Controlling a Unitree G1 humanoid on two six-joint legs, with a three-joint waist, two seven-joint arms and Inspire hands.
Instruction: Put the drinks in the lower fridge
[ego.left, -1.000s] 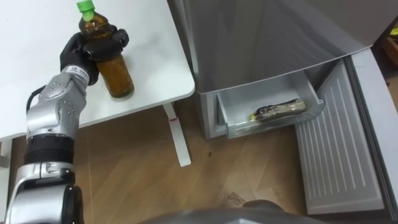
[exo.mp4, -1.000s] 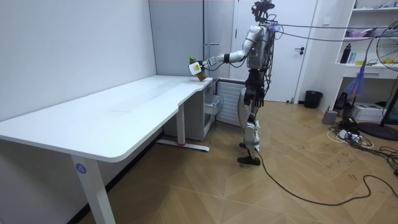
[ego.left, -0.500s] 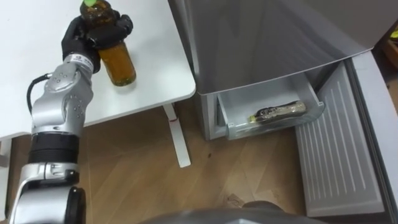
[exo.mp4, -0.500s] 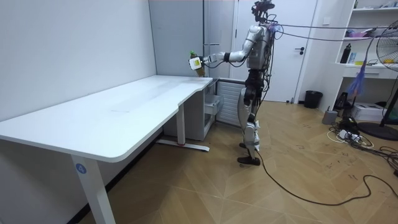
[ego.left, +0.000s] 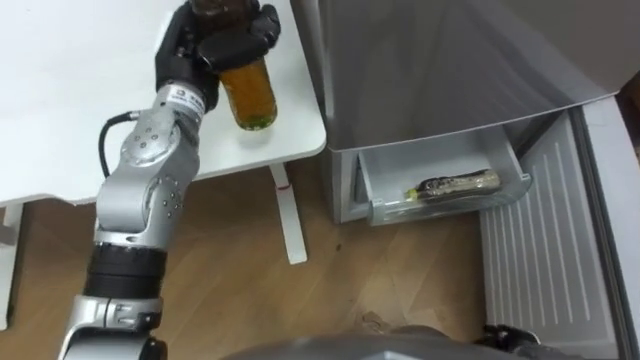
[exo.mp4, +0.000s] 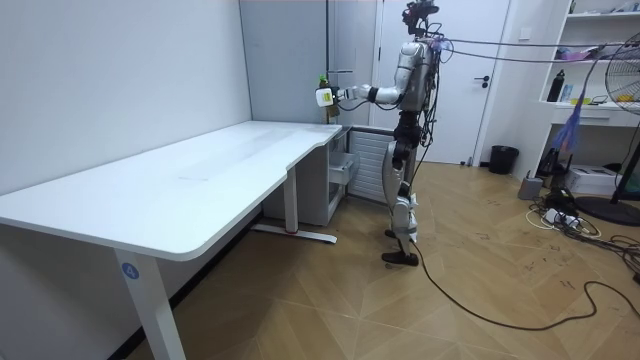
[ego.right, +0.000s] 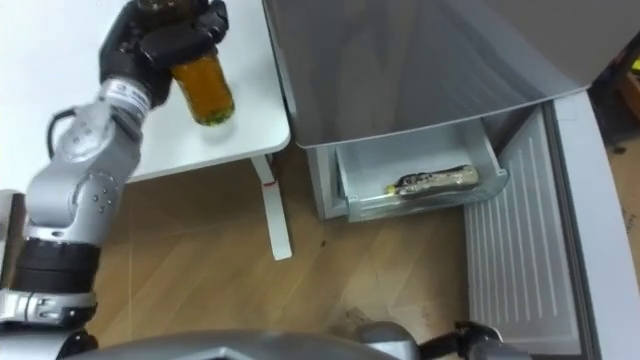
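Left robot hand (ego.left: 215, 45) is closed around the upper part of a bottle (ego.left: 250, 95) of amber drink, holding it above the worktop (ego.left: 80, 100) corner, clear of its surface, beside the fridge (ego.left: 450, 60). Lower drawer (ego.left: 450, 208) stands open; a second bottle (ego.left: 455, 184) lies on its side inside

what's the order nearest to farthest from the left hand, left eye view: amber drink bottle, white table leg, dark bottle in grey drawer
1. Amber drink bottle, in the left hand.
2. White table leg, below.
3. Dark bottle in the grey drawer, far right.
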